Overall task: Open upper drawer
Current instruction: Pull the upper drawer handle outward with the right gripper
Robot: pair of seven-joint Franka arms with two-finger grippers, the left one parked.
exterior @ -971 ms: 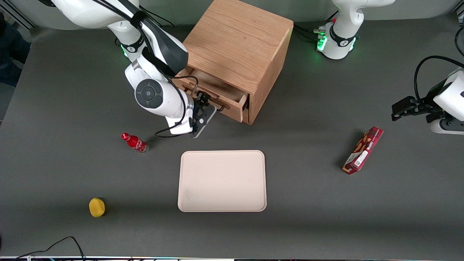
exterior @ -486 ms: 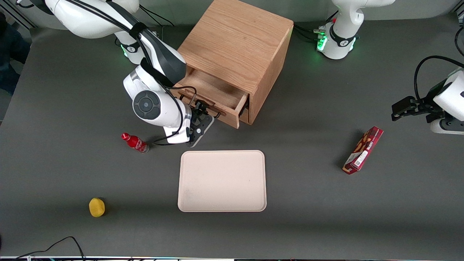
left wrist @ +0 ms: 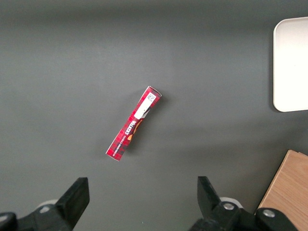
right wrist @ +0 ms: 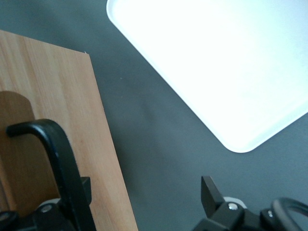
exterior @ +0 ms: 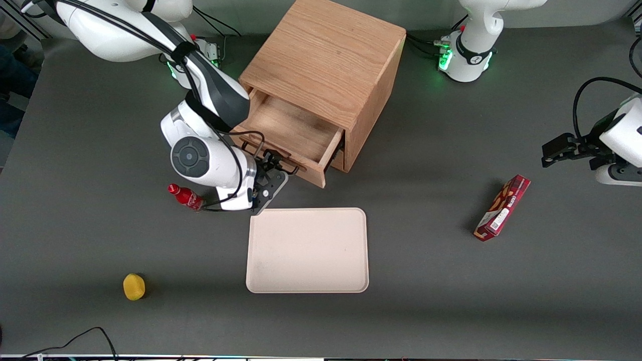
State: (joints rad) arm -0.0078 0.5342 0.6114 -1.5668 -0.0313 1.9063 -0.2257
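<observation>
A: Where is the upper drawer (exterior: 288, 131) now?

B: It sticks out of the front of the wooden cabinet (exterior: 328, 60), toward the tray (exterior: 307, 249). A moment ago you could only see a thin strip of its floor. Now you can see much more of the inside, and it looks empty.

A: What is the gripper (exterior: 275, 166) doing?

B: It sits right at the black handle (right wrist: 53, 159), on the drawer's front. In the right wrist view the handle runs beside one finger (right wrist: 214, 195). The fingers do not squeeze the bar, they just hook it.

A: So is the job nearly done?

B: I think so. The drawer slid out as the arm pulled back toward the red bottle (exterior: 186, 197). Maybe one more small pull, then move away.
</observation>
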